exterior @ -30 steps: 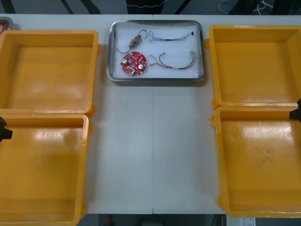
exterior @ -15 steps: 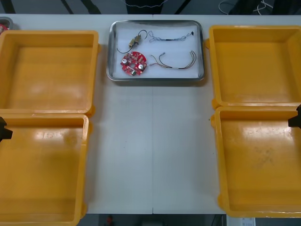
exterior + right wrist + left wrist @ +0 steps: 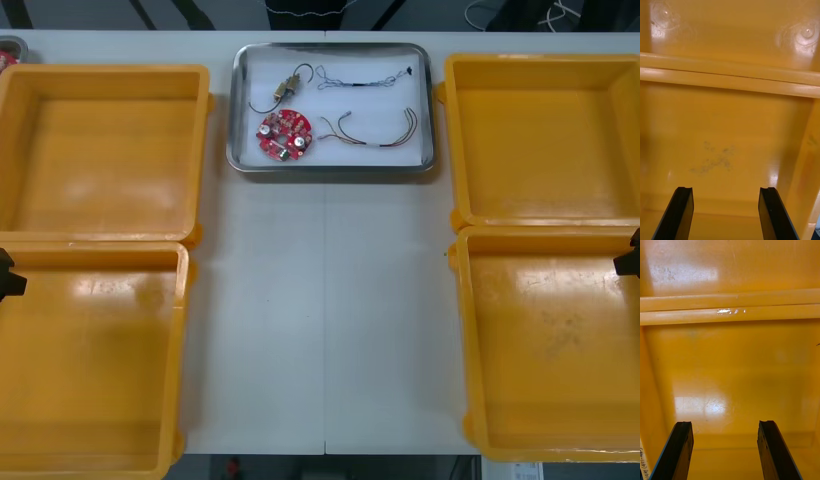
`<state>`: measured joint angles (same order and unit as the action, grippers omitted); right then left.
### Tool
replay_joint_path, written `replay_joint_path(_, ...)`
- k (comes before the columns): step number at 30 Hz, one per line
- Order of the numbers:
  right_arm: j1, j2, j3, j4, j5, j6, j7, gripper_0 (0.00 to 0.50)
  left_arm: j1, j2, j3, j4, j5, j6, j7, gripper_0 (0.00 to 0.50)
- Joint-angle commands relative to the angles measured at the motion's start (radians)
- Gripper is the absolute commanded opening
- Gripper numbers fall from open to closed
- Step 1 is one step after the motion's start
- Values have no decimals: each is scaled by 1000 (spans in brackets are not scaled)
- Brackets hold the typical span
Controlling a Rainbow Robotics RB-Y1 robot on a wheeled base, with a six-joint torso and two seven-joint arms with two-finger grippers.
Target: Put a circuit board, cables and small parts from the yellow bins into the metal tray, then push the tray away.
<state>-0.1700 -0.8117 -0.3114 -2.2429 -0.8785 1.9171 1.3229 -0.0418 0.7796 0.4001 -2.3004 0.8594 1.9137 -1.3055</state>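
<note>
The metal tray (image 3: 330, 168) lies at the table's far middle, white inside. In it are a round red circuit board (image 3: 285, 134), a black cable with a small metal part (image 3: 287, 84), a twisted blue and white cable (image 3: 365, 78) and a red and yellow cable (image 3: 372, 131). My left gripper (image 3: 8, 275) hangs at the far left over the near left yellow bin (image 3: 90, 360); the left wrist view shows it open (image 3: 725, 423) above bare bin floor. My right gripper (image 3: 630, 258) sits at the far right over the near right yellow bin (image 3: 555, 340), open (image 3: 725, 188) with nothing between its fingers.
Two more yellow bins, the far left one (image 3: 100, 150) and the far right one (image 3: 545, 140), flank the tray. All the bins look bare inside. A wide strip of light table (image 3: 325, 310) runs between the bins, from the tray to the front edge.
The right gripper has slid a little toward the table's near side at the right edge. The left gripper, the tray and its contents have not moved.
</note>
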Motion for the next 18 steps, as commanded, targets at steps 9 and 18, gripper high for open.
replay_joint_path(9,-8,-40,-25,-4,3,3,-16,500,22,41,13,-28,7,6,-3,500)
replay_joint_path(18,-8,-40,-25,-4,3,3,-16,500,22,41,13,-28,7,6,-3,500)
